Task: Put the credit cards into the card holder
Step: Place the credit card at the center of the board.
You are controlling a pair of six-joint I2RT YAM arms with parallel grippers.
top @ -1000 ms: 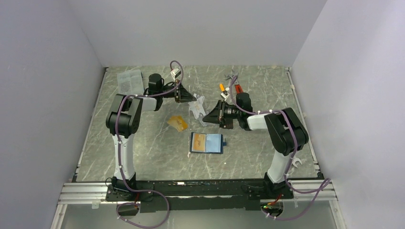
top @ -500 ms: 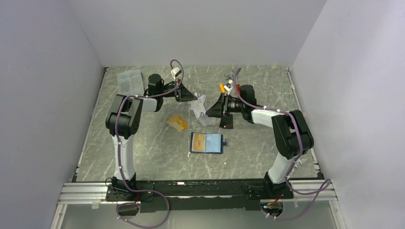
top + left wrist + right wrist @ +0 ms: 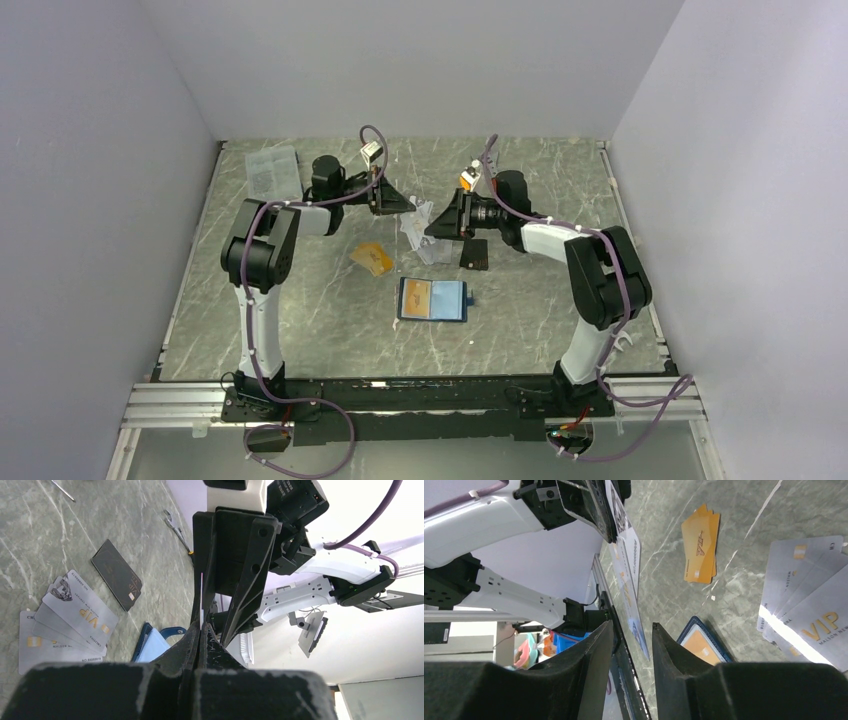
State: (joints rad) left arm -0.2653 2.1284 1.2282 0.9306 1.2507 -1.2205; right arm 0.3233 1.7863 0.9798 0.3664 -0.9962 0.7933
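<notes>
Now: left gripper (image 3: 201, 629) clamped tight on overlapping silvery cards (image 3: 631, 560), held on edge above the table (image 3: 300, 300) | right gripper (image 3: 631, 630) jaws apart, straddling those cards' free end | card holder (image 3: 432, 299) lies open, an orange card (image 3: 418, 293) in its left pocket | silver fan (image 3: 65, 617), black card (image 3: 117, 574), orange cards (image 3: 700, 545) loose behind it

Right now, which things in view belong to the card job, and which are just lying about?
Job: open navy folding wallet; orange-gold card stack; fanned silver VIP cards; flat black card; silvery patterned cards pinched in the left gripper.
Lying about: clear plastic compartment box; small metal tool.
</notes>
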